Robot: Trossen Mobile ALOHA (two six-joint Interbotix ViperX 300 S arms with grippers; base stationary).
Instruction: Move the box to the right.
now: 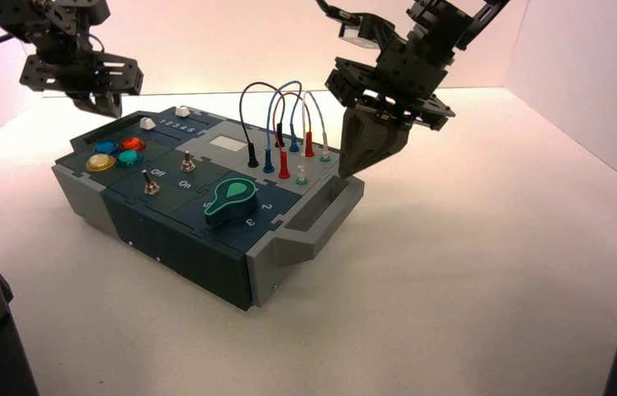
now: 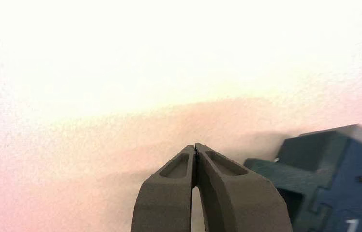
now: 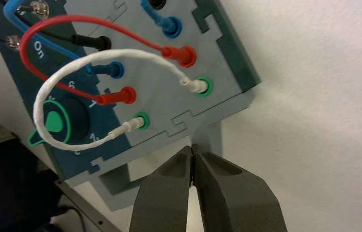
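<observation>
Box (image 1: 206,210) mid-counter (image 1: 470,272), turned askew. Right gripper (image 1: 353,165) jaws pinched together, tips at grey end handle (image 1: 317,216). Left gripper (image 1: 107,106) jaws closed, empty, low over table just beyond box's left end.

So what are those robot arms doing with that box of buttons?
They are meant to move the box to the right. The right hand is shut and sits just above the grey handle at the box's right end, next to the looped wires; whether it touches the handle is unclear. The left hand is shut too and is low over the table just beyond the box's left end, holding nothing. The box sits flat on the white table.
</observation>
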